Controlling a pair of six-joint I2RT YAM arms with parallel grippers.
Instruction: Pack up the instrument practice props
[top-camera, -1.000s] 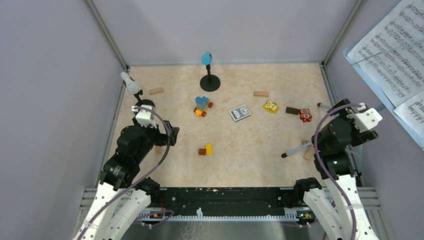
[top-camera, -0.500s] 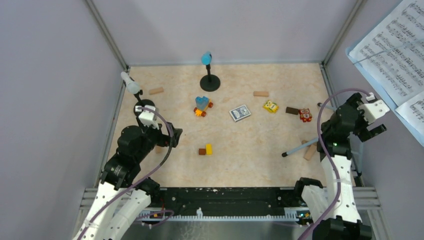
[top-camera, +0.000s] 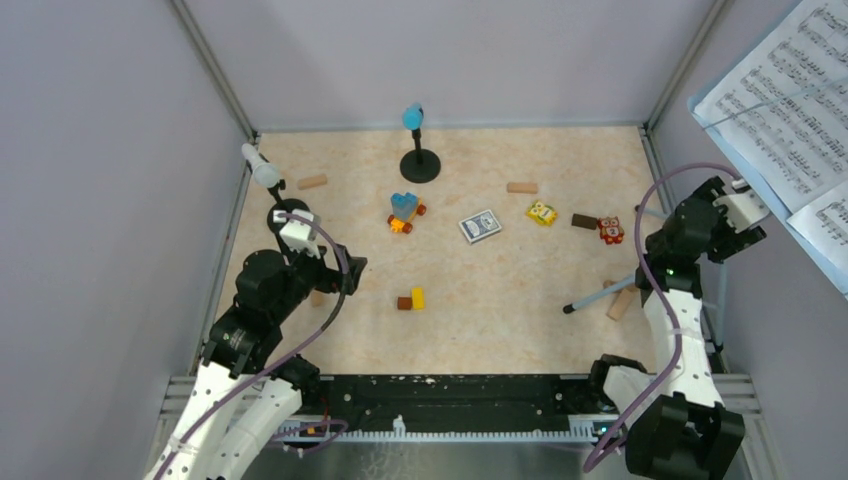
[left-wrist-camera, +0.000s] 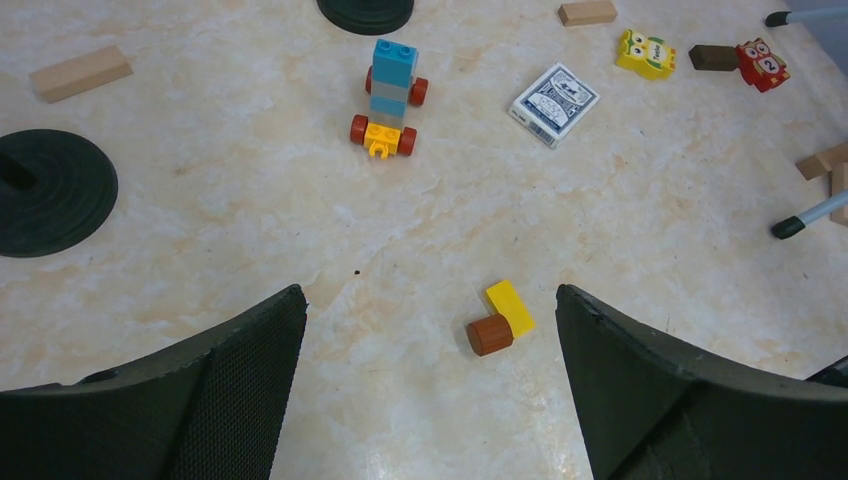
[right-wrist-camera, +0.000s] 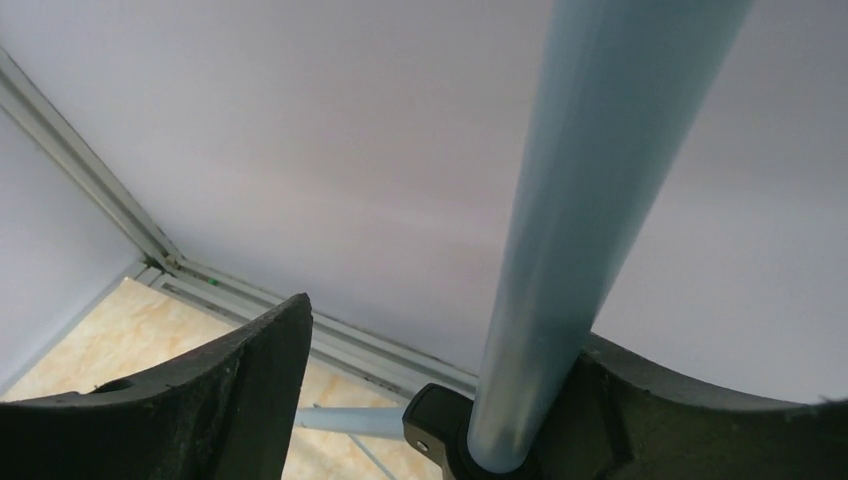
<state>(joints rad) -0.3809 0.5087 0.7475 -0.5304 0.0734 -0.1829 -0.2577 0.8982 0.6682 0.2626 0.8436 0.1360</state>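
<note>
The light-blue music rack (right-wrist-camera: 590, 200) stands at the right edge of the table (top-camera: 500, 320), with white sheet-music pages (top-camera: 790, 90) on it. Its pole runs between the fingers of the right claw (right-wrist-camera: 440, 330), touching one finger and apart from the other, so the claw is released around it. A blue microphone (top-camera: 412, 116) sits upright in a black holder (top-camera: 420, 165) at the far side. A white microphone (top-camera: 260, 165) is at the far left. The left claw (left-wrist-camera: 430, 295) hangs released and empty over the near left, facing a toy car (left-wrist-camera: 388, 100) and a card deck (left-wrist-camera: 554, 103).
</note>
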